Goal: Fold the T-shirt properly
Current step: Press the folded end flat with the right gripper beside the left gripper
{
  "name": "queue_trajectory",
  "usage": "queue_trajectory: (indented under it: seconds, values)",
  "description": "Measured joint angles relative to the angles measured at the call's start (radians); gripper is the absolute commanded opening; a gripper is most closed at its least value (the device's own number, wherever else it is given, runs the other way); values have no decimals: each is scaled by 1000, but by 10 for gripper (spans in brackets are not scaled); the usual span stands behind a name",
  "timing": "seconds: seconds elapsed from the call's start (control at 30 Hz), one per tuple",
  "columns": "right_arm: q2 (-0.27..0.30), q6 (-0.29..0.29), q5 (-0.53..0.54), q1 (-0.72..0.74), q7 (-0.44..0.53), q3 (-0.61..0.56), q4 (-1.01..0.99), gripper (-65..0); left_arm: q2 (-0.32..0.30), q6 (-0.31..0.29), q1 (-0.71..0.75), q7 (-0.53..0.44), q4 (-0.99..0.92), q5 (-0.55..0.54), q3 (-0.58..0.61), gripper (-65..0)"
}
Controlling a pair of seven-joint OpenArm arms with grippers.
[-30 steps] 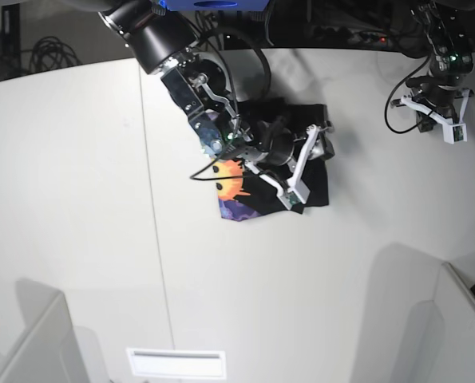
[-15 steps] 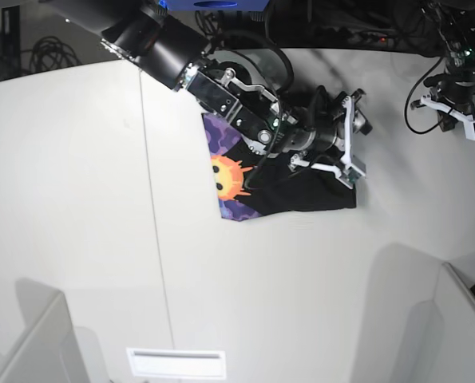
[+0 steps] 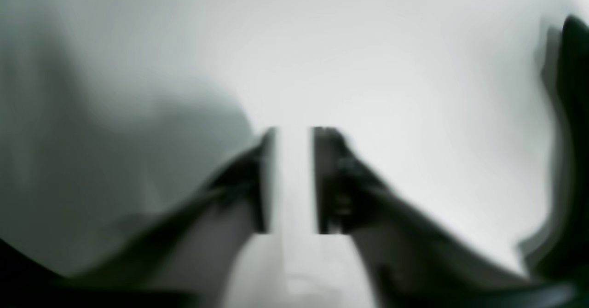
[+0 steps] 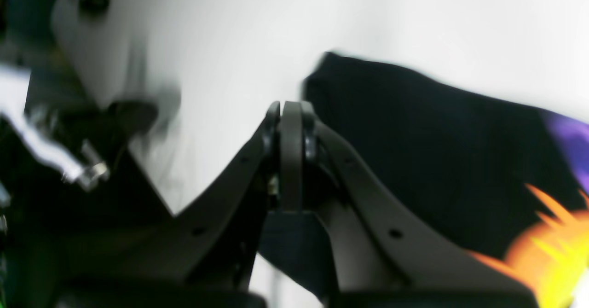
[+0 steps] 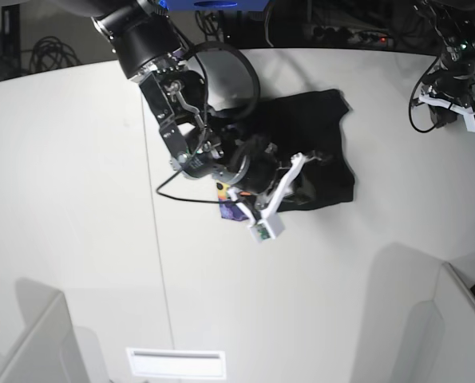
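Observation:
The black T-shirt [image 5: 313,144] lies spread on the white table [image 5: 69,199], mostly black side up. A small piece of its orange and purple print [image 5: 227,210] shows at the lower left, under the arm. In the right wrist view the black cloth [image 4: 437,147] lies right of the fingers, with orange print [image 4: 547,248] at the lower right. My right gripper [image 5: 294,177] hangs over the shirt's lower middle part, and its jaws [image 4: 290,114] are pressed together with no cloth showing at the tips. My left gripper [image 5: 454,100] is far right, away from the shirt; its jaws [image 3: 292,179] stand slightly apart and hold nothing.
A seam [image 5: 153,207] runs down the table left of the shirt. Grey partitions stand at the lower left [image 5: 37,343] and lower right [image 5: 453,327]. Cables [image 5: 49,52] lie behind the table's far edge. A dark blurred shape [image 3: 570,137] sits at the right edge of the left wrist view.
The right arm has swung back from the shirt's right side to its lower middle. The shirt now lies wider to the right, with the print mostly covered. The left arm has hardly moved.

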Motion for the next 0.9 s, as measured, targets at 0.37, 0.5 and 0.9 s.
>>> queue_trajectory:
  seconds: [0.37, 0.5, 0.9]
  values:
    - [89, 2, -4, -70, -7, 155, 1, -650, -8, 4, 2, -9, -6, -433, 213, 0]
    - [111, 2, -1, -96, -12, 156, 21, -650, -8, -1, -54, -7, -37, -456, 319, 0]
    - [164, 6, 2, -129, -16, 179, 133, -650, 11, -12, -173, -41, -217, -293, 472, -20]
